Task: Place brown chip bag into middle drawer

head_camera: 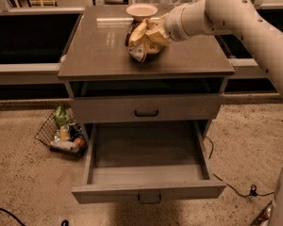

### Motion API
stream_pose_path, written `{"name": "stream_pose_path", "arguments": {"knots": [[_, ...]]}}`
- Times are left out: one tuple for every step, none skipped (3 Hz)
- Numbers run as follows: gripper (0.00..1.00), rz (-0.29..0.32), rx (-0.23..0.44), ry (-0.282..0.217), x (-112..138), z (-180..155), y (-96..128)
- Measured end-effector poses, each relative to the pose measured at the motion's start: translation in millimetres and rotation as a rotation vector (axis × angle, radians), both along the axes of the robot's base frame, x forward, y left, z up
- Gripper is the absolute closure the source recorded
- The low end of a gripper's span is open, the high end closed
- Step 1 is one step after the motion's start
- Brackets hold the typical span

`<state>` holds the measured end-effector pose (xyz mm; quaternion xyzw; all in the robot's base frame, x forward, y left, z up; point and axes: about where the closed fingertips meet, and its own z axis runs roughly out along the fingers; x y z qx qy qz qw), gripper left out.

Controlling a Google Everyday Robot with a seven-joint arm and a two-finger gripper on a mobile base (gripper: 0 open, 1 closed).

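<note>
The brown chip bag (140, 42), crumpled with tan-yellow panels, is over the middle of the cabinet top (94, 55), just in front of the cream bowl (141, 11). My gripper (156, 32) reaches in from the right and is shut on the bag's right side, with its fingers mostly buried in the foil. I cannot tell whether the bag's bottom touches the top. The middle drawer (148, 191) is pulled fully out below, and its grey floor shows with nothing in it.
Above the open drawer is a closed grey drawer front (108, 109) with a black curved handle (146, 113). A wire basket (61, 133) of groceries lies on the floor to the left. A black cable (236, 185) runs along the floor on the right.
</note>
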<state>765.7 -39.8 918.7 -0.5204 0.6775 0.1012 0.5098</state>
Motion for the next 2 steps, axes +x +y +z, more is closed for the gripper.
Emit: {"name": "stream_pose_path", "arguments": {"knots": [[1.0, 0.055, 0.027, -0.044, -26.3, 13.2, 5.1], [1.0, 0.182, 0.078, -0.124, -101.0, 41.0, 13.4]]}}
